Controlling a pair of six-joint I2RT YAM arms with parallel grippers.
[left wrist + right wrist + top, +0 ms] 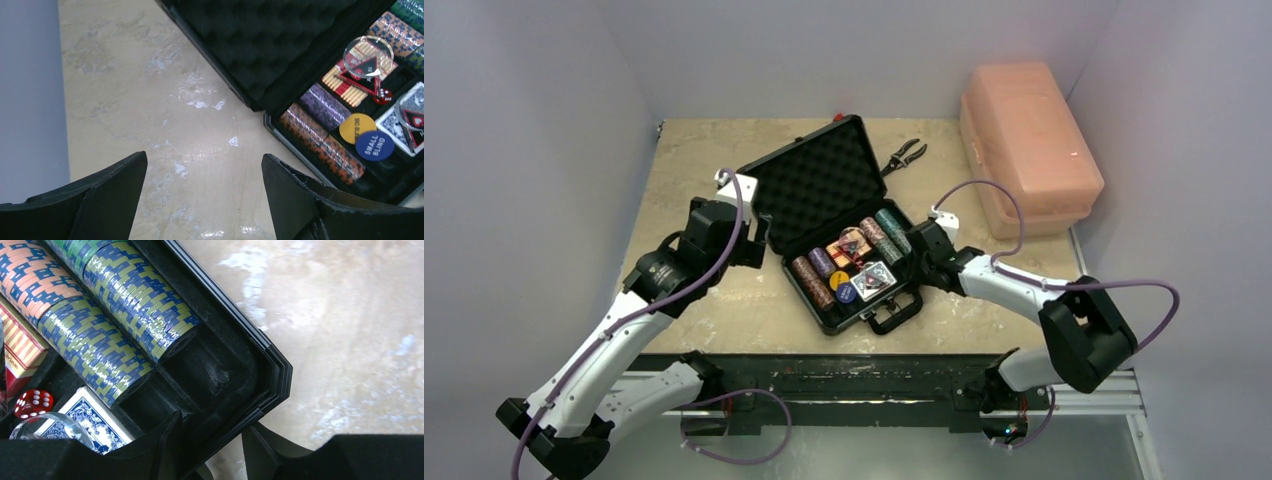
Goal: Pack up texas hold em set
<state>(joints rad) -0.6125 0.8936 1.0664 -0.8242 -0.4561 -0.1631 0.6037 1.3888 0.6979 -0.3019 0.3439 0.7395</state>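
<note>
Right wrist view: right gripper (211,422) seemingly clamps briefcase (225,370) wall; left gripper (204,156) gapes empty

Cropped, covered, too small to read
Cut by the left wrist view's top and right edges: briefcase (280,50). Partly covered by a finger of the right gripper (211,424): blue-backed card deck (92,416). Too small to read from above: print on yellow button (838,279) and blue button (847,293).

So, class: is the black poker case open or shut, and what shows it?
Open. The case has its foam-lined lid tilted back, and chip stacks show inside.
</note>
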